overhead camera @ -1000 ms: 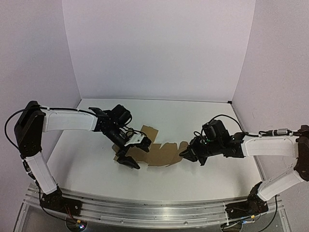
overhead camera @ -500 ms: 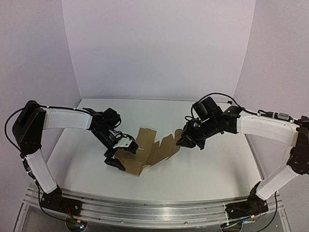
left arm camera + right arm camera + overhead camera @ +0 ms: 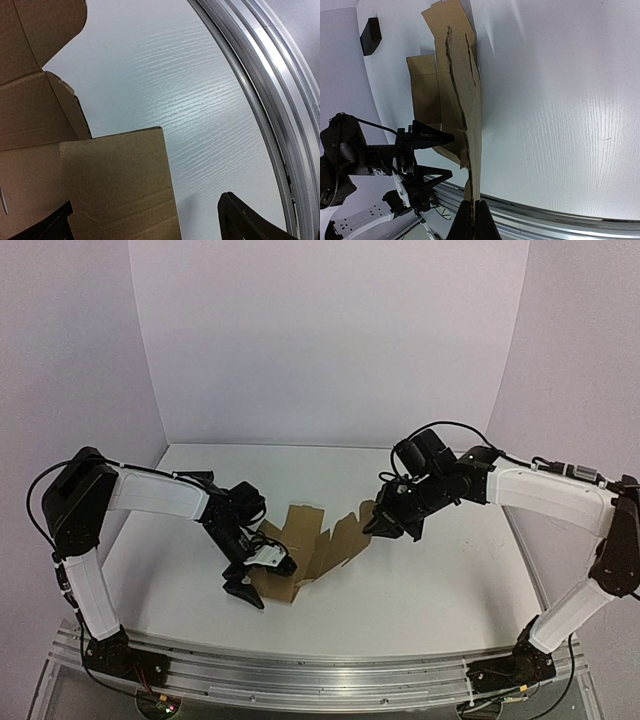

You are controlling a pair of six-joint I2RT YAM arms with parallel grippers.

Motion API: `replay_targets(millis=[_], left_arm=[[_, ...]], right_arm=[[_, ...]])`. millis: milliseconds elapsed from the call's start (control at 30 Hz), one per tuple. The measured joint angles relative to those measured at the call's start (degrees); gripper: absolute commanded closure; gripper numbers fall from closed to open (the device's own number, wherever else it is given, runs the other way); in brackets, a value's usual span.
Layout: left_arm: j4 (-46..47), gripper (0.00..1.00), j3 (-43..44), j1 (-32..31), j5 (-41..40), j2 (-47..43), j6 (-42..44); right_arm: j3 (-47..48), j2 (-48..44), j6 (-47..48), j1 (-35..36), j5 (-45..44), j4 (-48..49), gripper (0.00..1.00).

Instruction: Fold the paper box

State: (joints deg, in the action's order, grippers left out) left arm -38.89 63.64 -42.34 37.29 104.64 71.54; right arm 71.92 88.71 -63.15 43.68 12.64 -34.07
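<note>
Left tool (image 3: 264,579) stands open near the front-left part of the bench (image 3: 450,590), its two dark fingers spread wide, one on either side of the near corner of the paper box (image 3: 308,543). In the left wrist view a flat brown panel of the box reaches down between those fingers (image 3: 242,222); whether either one touches the cardboard cannot be told. Beyond that panel the same view shows bare white bench and the curved aluminium rail (image 3: 280,100) at the bench's near edge. The right tool (image 3: 378,527) is closed, pinching the thin right-hand edge of the box. In the right wrist view the cardboard is seen almost edge-on, rising straight out from between the closed fingertips. The box is an unfolded brown die-cut sheet, creased into several panels, lying a little left of the bench's middle between the two tools. Its right end is held up off the bench by the right tool, so the sheet slopes down toward the left, where its lower panels lie on or close to the surface just beside the left tool. One square-cornered flap sticks out toward the back wall. A small black block (image 3: 371,35) sits well apart from the box, far off at the left edge of the bench as the right wrist camera shows it.
</note>
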Motion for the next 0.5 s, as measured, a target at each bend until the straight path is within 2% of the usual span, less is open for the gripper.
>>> replay_targets(millis=[267,467,500], left_arm=[[-1.6,0.69,1.7,0.0,0.5,1.1,-1.4],[-2.8,0.98,3.1,-0.1,1.9,1.1,-2.5],[-3.1,1.0,3.2,-0.1,2.1,1.1,-2.6]], right_arm=[[2.3,0.5,0.4,0.1,0.0,-1.2,1.0],[3.7,1.8,1.0,0.5,0.3,-1.3,1.0],[3.9,1.9,1.1,0.5,0.3,-1.3,1.0]])
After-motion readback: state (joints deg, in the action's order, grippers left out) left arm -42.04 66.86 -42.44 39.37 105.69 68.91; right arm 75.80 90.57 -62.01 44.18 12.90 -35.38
